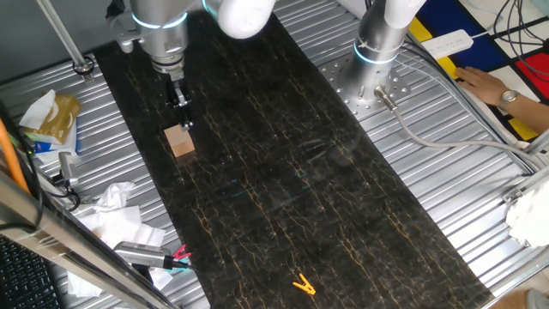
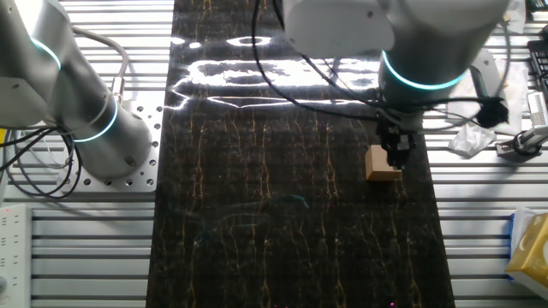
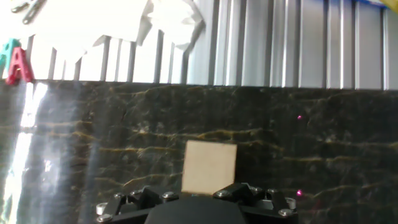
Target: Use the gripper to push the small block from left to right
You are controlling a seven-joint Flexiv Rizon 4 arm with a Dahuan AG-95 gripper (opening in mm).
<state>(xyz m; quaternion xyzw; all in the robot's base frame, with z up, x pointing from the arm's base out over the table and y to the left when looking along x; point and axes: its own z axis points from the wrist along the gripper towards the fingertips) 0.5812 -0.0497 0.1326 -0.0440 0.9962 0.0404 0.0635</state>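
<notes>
The small block (image 1: 181,142) is a light-tan wooden cube on the black gold-veined mat (image 1: 292,180), near the mat's left edge. My gripper (image 1: 182,117) hangs from the silver arm with the blue-lit ring, its black fingers drawn together into one narrow tip right beside the block's far side. In the other fixed view the gripper (image 2: 398,154) hides the right side of the block (image 2: 382,164). The hand view shows the block (image 3: 209,167) just beyond the black gripper body; the fingertips are hidden there.
A second silver arm's base (image 1: 375,51) is bolted at the back right. A tiny orange clip (image 1: 303,285) lies at the mat's near end. Crumpled paper (image 1: 116,206) and tools (image 1: 159,256) lie left of the mat. A person's hand (image 1: 485,86) rests at the right.
</notes>
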